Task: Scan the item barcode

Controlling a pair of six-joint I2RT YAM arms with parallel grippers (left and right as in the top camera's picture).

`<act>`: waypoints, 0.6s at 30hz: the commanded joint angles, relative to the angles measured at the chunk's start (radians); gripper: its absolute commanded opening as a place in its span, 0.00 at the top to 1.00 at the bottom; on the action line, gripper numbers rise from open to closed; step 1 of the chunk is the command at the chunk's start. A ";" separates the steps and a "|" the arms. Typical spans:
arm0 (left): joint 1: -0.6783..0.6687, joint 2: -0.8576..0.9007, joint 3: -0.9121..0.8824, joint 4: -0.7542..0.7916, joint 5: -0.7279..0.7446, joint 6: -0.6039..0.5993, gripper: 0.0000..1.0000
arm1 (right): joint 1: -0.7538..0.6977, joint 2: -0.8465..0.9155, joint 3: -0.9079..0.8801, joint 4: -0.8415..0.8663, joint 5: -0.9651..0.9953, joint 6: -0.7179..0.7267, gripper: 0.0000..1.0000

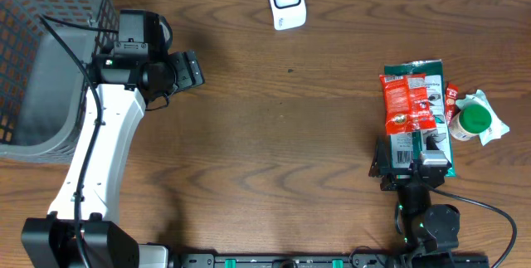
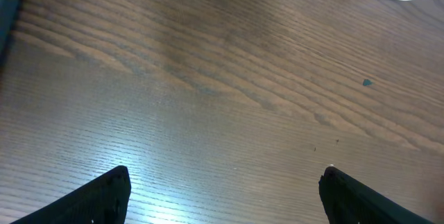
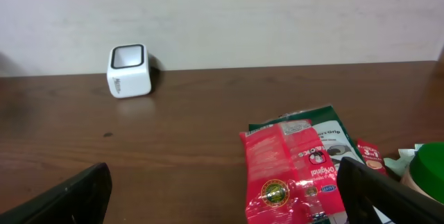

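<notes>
Between the fingers of the right claw (image 3: 223,179), which stand spread wide and pinch nothing, lies the near end of the red snack packet (image 3: 291,172). The packet rests flat on the table (image 3: 194,113), closer to the claw's right finger than to its left, and overlaps a green packet (image 3: 316,118) beneath it. Just beyond the right finger, a green-capped bottle (image 1: 474,121) sits beside both packets. Well ahead of the claw and to its left, the white scanner (image 3: 128,71) stands near the table's far edge, with its dark window turned upward.

The left claw (image 2: 225,182) is likewise spread and empty. It hovers over bare table, with the scanner ahead of it to the right and the basket (image 1: 41,60) to its left.

Step in hand: acquisition of the item. No grip is made yet, and the red packet appears to be the selected item. The next move calls for lowering the right claw onto the packet's near end and closing on that edge alone, without catching the green packet underneath. The packet is then lifted and carried forward-left to the scanner. A barcode faces up on a white label by the right claw, so its face must be turned toward the scanner window.
</notes>
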 commanded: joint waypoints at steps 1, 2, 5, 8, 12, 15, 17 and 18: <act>0.003 -0.011 0.012 0.000 -0.009 0.006 0.12 | -0.012 -0.006 -0.001 -0.003 0.015 -0.005 0.01; 0.003 -0.011 0.012 0.000 -0.009 0.006 0.12 | -0.012 -0.006 -0.001 -0.003 0.015 -0.005 0.01; 0.003 -0.011 0.012 0.000 -0.009 0.006 0.12 | -0.012 -0.006 -0.001 -0.003 0.015 -0.005 0.01; 0.003 -0.011 0.012 0.000 -0.009 0.006 0.12 | -0.012 -0.006 -0.001 -0.003 0.015 -0.005 0.01; 0.003 -0.011 0.012 0.000 -0.009 0.006 0.12 | -0.012 -0.006 -0.001 -0.003 0.015 -0.005 0.01; 0.003 -0.016 0.012 0.000 -0.009 0.006 0.12 | -0.012 -0.006 -0.001 -0.003 0.015 -0.005 0.01; -0.005 -0.031 0.012 0.000 -0.009 0.006 0.12 | -0.012 -0.006 -0.001 -0.003 0.015 -0.004 0.01; -0.005 -0.043 0.012 0.000 -0.009 0.006 0.12 | -0.012 -0.006 -0.001 -0.003 0.015 -0.004 0.01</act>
